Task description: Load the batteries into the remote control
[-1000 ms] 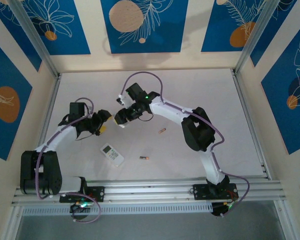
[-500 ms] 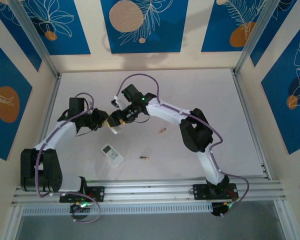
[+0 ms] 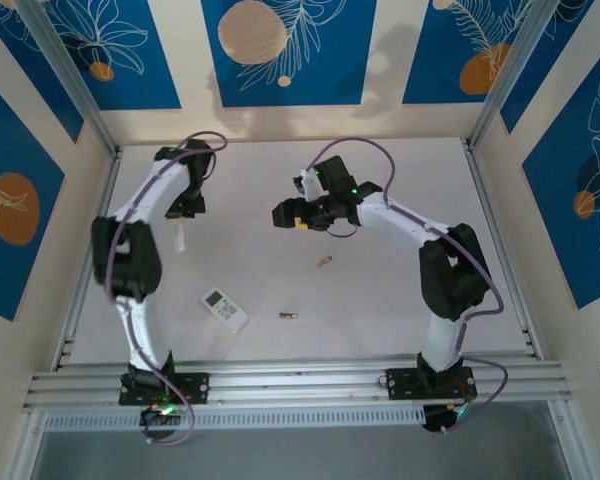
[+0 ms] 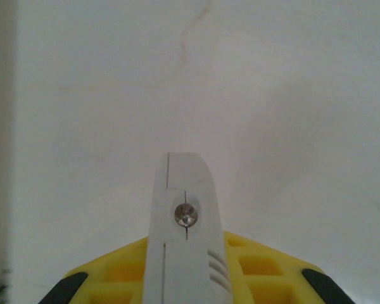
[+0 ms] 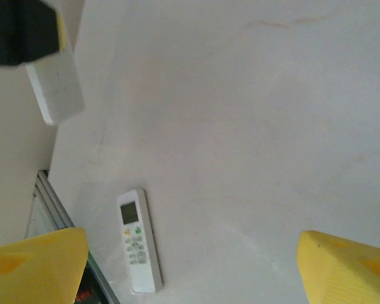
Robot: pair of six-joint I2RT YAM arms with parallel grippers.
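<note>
Right gripper (image 3: 288, 214) is seen wide open and empty. In its wrist view the yellow fingers (image 5: 35, 266) are spread to both lower corners, with the table (image 3: 400, 190) and the remote lying on it seen between them.

Left gripper (image 3: 184, 210) is clamped shut on a white flat piece (image 4: 187, 209). It is held edge-on between the yellow pads and lifted off the table, well apart from the right gripper on its left side. A screw and some ribs are shown on it. Whether it is a battery cover or a second remote cannot be told.

The remote (image 3: 225, 308) is laid face up, buttons and screen showing. It lies nearer the bases than both grippers, closer to the left one, and is touched by neither.

Two batteries are made out. The copper battery (image 3: 324, 262) lies near the right gripper, on its base side and slightly right. The dark battery (image 3: 288, 315) lies further toward the bases, beside the remote but apart from it. Both are flat on the table.

Handling, judged:
- Batteries are expected to be light, stiff, smooth and round, so rolling and slipping out of the pads is likely.
- Each is best taken across the middle of the barrel, with the pads brought right down to the table and set square to the long axis.
- The remote is expected to be light, rigid plastic that slides when pushed. It is best held by its long edges.
</note>
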